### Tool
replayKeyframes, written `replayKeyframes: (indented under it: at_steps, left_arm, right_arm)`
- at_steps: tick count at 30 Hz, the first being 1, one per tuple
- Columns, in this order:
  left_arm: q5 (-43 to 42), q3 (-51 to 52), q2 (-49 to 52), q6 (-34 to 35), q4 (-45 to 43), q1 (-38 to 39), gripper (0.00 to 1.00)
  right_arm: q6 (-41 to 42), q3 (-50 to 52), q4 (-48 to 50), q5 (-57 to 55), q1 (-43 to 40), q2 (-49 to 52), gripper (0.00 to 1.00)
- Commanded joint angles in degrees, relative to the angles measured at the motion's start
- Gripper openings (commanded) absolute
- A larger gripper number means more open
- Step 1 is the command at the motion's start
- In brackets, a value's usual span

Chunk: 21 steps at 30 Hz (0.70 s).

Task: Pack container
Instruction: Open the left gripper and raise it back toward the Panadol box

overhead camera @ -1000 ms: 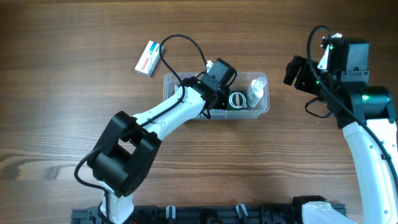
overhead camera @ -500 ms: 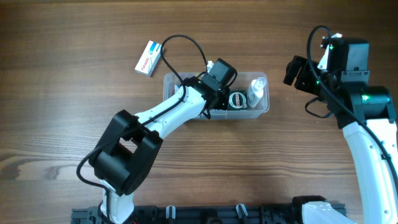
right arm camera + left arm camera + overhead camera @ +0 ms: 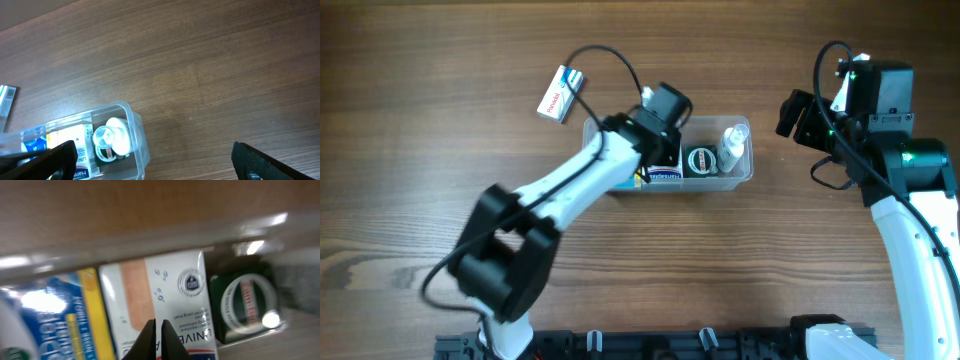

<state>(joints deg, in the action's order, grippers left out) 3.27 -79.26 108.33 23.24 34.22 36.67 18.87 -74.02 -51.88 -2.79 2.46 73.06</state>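
- Now your left arm sits higher in the overhead frame than it did a second ago. It has drawn back toward the upper rim of the container (image 3: 748,165), and it looks smeared, so it is probably on the move.
- That shift uncovers the white box of plasters (image 3: 165,300), which lies flat in the middle of the container, between a blue and yellow box (image 3: 55,315) on its left and a green tin (image 3: 245,305) on its right.
- A white bottle (image 3: 732,145) lies at the container's right end. The container itself sits just above the centre of the table (image 3: 420,200).
- From this you can judge that the plasters are packed and that the arm is leaving the container.
- The left pincer (image 3: 157,325) is pressed shut, tips together, with nothing between them. It hangs over the white box, and you cannot tell from the wrist view whether it touches the box.
- The right pincer (image 3: 152,150) stands fully open and empty at the right of the overhead frame, well apart from the container.
- One small box (image 3: 558,93) lies on the wood at the upper left, just outside the container's corner. It looks like your likely next pick, and the shut left pincer must open before it can take the box.
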Motion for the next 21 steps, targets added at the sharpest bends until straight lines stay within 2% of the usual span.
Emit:
replayKeyframes:
  at_steps: [1, 3, 7, 9, 10, 12, 13, 14, 15, 17, 21]
  left_arm:
    - [1.3, -2.6, -9.2, -0.6, -0.1, -4.2, 0.08]
    - [1.3, -2.6, -11.5, -1.0, -0.1, -6.8, 0.12]
    - [1.3, -2.6, -14.4, -3.8, 0.1, -12.5, 0.12]
    - [1.3, -2.6, -14.6, -4.1, 0.1, -15.0, 0.17]
    - [1.4, -2.6, -14.6, -5.8, 0.1, -16.8, 0.28]
    - [1.4, -2.5, -14.4, -8.9, 0.1, -19.1, 0.38]
    - [1.4, -2.5, -14.3, -10.5, 0.1, -20.6, 0.48]
    - [1.4, -2.5, -14.2, -11.6, -0.1, -21.9, 0.70]
    - [1.4, -2.5, -14.0, -12.4, -0.5, -23.5, 0.85]
    - [1.3, -2.5, -13.7, -12.6, -1.4, -26.0, 0.99]
    - [1.3, -2.5, -13.4, -13.5, -3.2, -30.9, 1.00]
  right_arm:
    - [-0.8, -0.6, 0.0, -0.3, -0.1, 0.1, 1.00]
    - [-0.8, -0.6, 0.0, -0.3, -0.1, 0.1, 1.00]
    - [-0.8, -0.6, 0.0, -0.3, -0.1, 0.1, 1.00]
    - [-0.8, -0.6, 0.0, -0.3, -0.1, 0.1, 1.00]
    - [-0.8, -0.6, 0.0, -0.3, -0.1, 0.1, 1.00]
    - [-0.8, -0.6, 0.0, -0.3, -0.1, 0.1, 1.00]
    - [-0.8, -0.6, 0.0, -0.3, -0.1, 0.1, 1.00]
    - [-0.8, -0.6, 0.0, -0.3, -0.1, 0.1, 1.00]
    - [-0.8, -0.6, 0.0, -0.3, -0.1, 0.1, 1.00]
    - [-0.8, -0.6, 0.0, -0.3, -0.1, 0.1, 1.00]
    - [-0.8, -0.6, 0.0, -0.3, -0.1, 0.1, 1.00]
